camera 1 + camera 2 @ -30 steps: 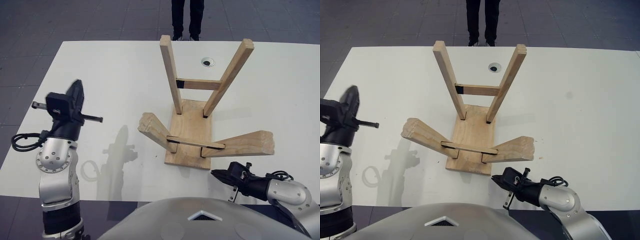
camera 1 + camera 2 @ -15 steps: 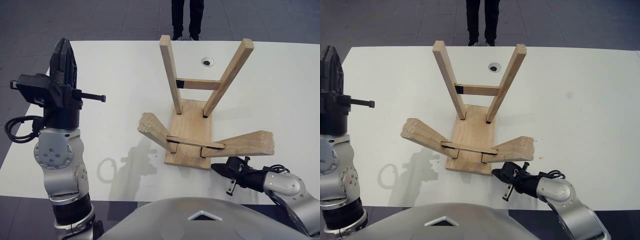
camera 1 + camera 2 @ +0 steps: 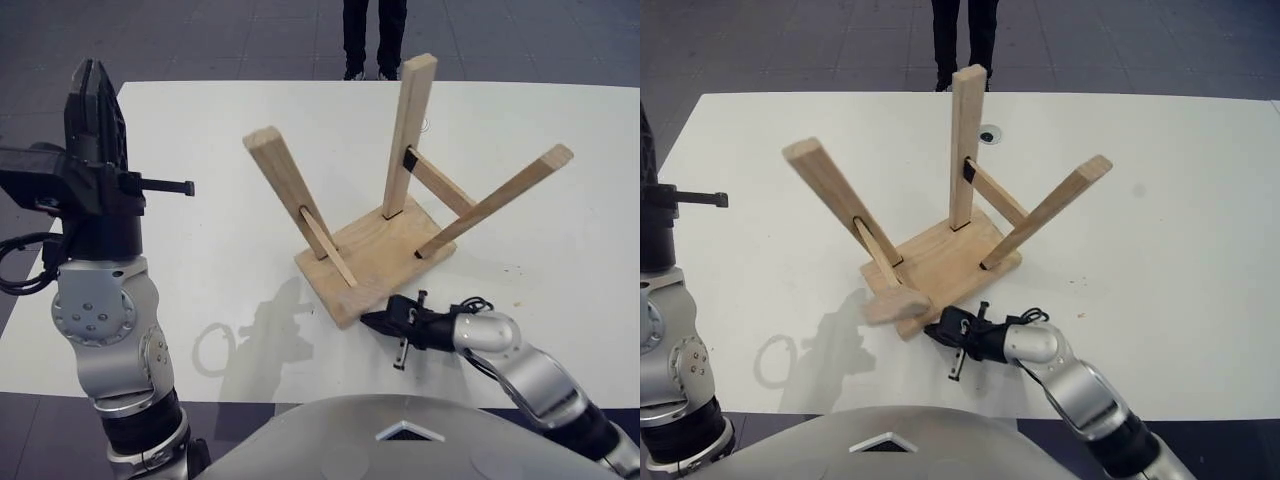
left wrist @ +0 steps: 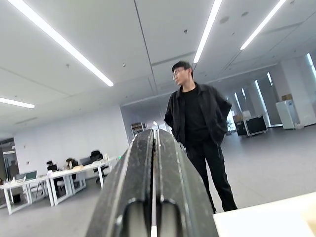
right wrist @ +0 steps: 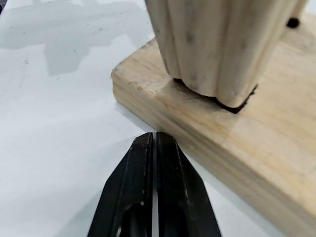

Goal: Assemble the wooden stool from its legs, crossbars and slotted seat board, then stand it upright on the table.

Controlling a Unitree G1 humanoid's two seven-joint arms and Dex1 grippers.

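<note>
left eye view: the stool [image 3: 385, 225] sits inverted on the surface [image 3: 220, 130]; its seat board [image 3: 372, 262] lies flat and its legs [image 3: 285, 190] splay upward, joined by crossbars [image 3: 440, 185]; the left gripper [image 3: 92, 100] is held high and well apart from the stool, pointing up; the right gripper [image 3: 372, 322] lies low on the surface just beside the near corner of the seat board.

right eye view: a fourth leg points toward the camera over that same corner; it is blurred.

left wrist view: the left gripper's fingers are pressed together with nothing between them.

right wrist view: the right gripper's fingers are closed tip to tip and empty, aimed at the board edge below a leg socket; contact with the wood cannot be confirmed.

judgement: assembly appears complete; the step in hand is turning the inverted stool round on the table with the right gripper; the next move calls for opening a gripper, taking a leg or the board edge, and tipping the stool onto its legs, probably steadied by the other arm.
</note>
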